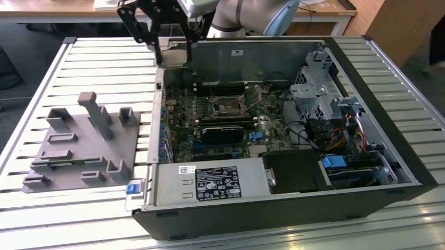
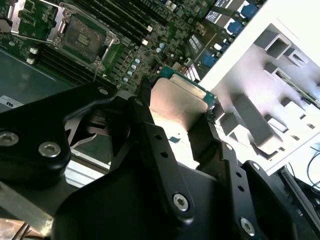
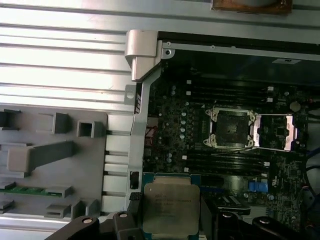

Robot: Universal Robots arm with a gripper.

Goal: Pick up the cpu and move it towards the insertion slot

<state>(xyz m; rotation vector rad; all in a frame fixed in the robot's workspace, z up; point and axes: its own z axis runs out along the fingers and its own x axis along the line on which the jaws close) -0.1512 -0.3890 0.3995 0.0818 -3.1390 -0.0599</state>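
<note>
open computer case [image 1: 389,172] on slatted metal table [image 1: 104,67], grey parts holder [image 1: 83,151] beside it, power supply [image 1: 208,182]

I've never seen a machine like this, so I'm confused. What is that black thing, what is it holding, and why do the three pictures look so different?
It is a robot arm with a black claw at its end. One picture comes from a camera standing off to the side. It shows an opened computer case lying on a slatted table, with a grey holder tray beside it. The other two pictures come from cameras riding on the arm, so they look past the claw. In both of those, the claw grips a flat silvery square chip, the cpu, by its edges. Below it sits the green circuit board, with the shiny square socket, the insertion slot, open and empty.
</note>
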